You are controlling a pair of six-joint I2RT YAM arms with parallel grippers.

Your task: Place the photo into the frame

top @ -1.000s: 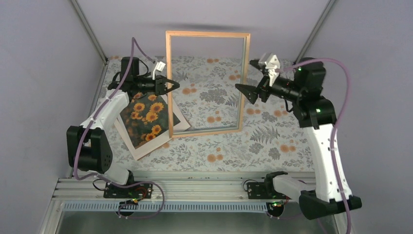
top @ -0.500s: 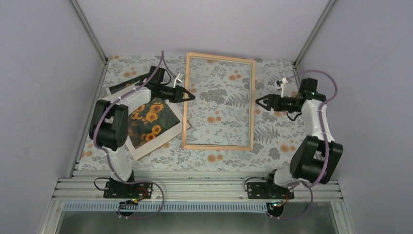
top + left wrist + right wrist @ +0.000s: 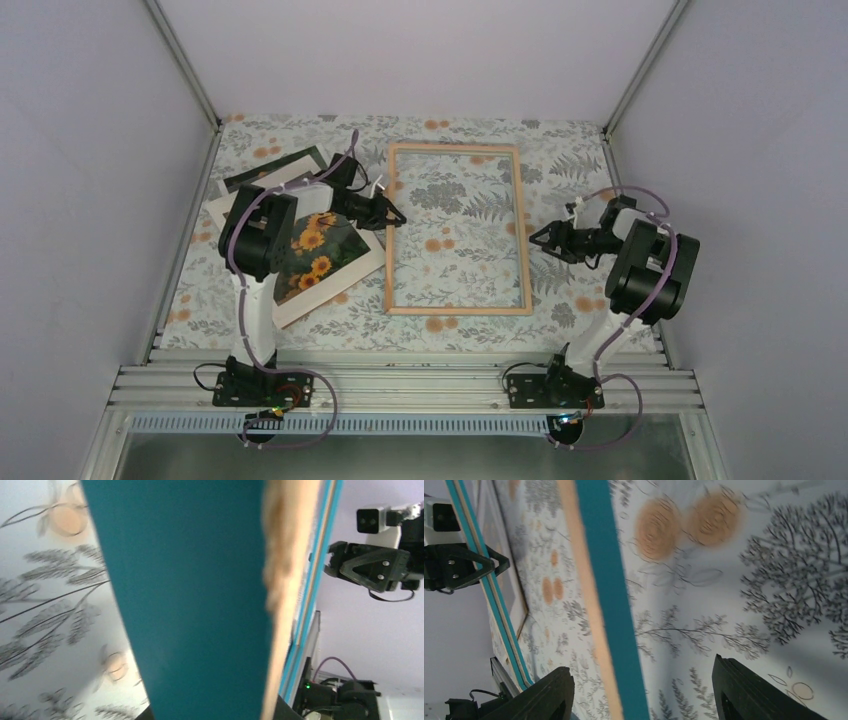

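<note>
The frame [image 3: 458,311] lies about flat on the flowered cloth, pale wood back up. My left gripper [image 3: 395,214] is at its left rail. In the left wrist view the teal rail [image 3: 185,605] fills the picture and hides most of my fingers, which sit close on either side of it. My right gripper [image 3: 537,238] is at the right rail. In the right wrist view it [image 3: 642,666] is partly open, with the teal rail [image 3: 611,605] between the fingers and touching neither. The sunflower photo [image 3: 322,248] lies face up left of the frame, partly under my left arm.
The photo rests on a white border sheet [image 3: 300,305]. A dark flat board [image 3: 272,170] lies behind it at the back left. Grey walls close in the table on the left, back and right. The arm bases and metal rail [image 3: 400,385] run along the near edge.
The frame has come down from being held tilted in the air to lying about flat. Both grippers have dropped low with it, and both arms have folded down toward the table.
</note>
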